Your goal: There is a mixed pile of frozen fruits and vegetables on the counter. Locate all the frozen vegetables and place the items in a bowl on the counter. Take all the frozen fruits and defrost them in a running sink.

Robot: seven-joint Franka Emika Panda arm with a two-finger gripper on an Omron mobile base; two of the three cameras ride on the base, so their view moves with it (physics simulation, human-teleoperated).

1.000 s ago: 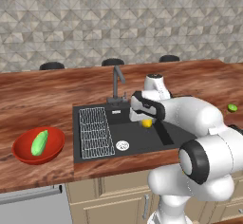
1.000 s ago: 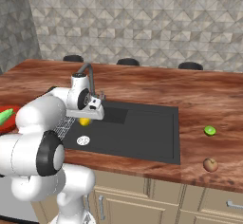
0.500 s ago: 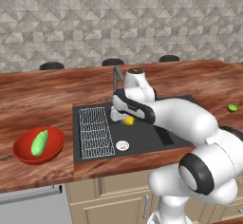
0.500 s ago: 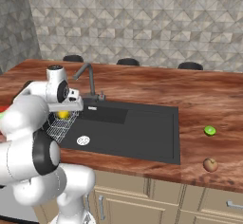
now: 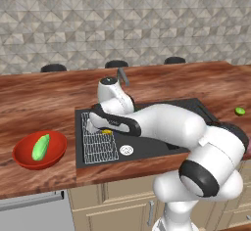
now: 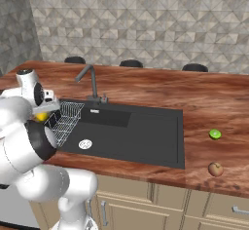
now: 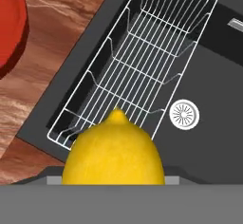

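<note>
Your gripper (image 5: 106,130) is clamped on the small yellow lemon-shaped piece (image 7: 114,152), held above the white wire grid rack (image 7: 137,71) at the left end of the black rectangular sink (image 6: 141,136); the round silver drain (image 5: 126,150) lies just right of the rack; the dark slim faucet (image 6: 90,80) rises at the sink's far edge. On the reddish-brown wood-grain bench (image 5: 44,103), left of the sink, you have the shallow glossy red bowl (image 5: 22,154) holding the light green elongated piece (image 5: 40,147). Well to the right lie the small bright green ball (image 6: 215,134) and, nearer, the reddish-brown round piece (image 6: 215,169).
</note>
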